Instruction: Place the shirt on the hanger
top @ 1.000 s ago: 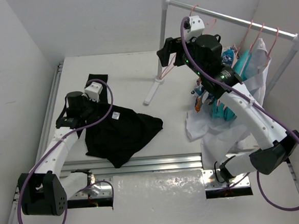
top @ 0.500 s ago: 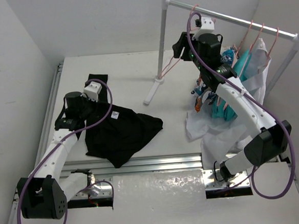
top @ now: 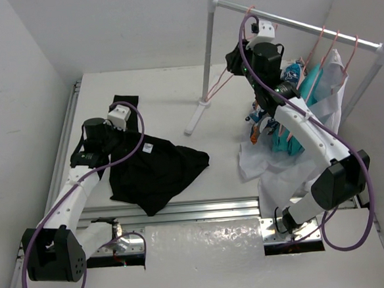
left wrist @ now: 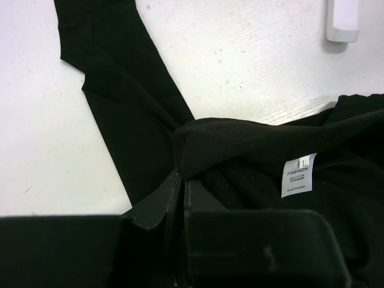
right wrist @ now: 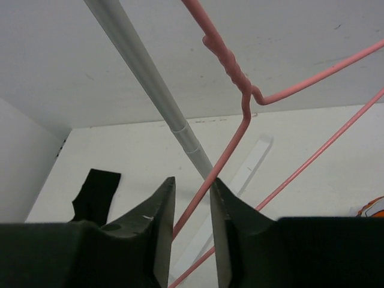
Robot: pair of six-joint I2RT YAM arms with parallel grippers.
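Right gripper straddles the pink hanger below its twisted neck, jaws narrowly apart, not pinching yet. A glancing bite could send it swinging against the rail. Meanwhile, left gripper is clamped on the black shirt, which lies on the table.

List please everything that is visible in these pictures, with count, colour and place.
table: one, white, under everything
rack: one, white, far right of table
shirt: one, black, crumpled on table, left side
hanger: one, pink, bare, rack's left end
other hangers: three, pink, rack's right end
hung clothes: several, teal, white, blue-orange, under those hangers
left gripper: one, black, shut on shirt
right gripper: one, black, open around hanger's wire
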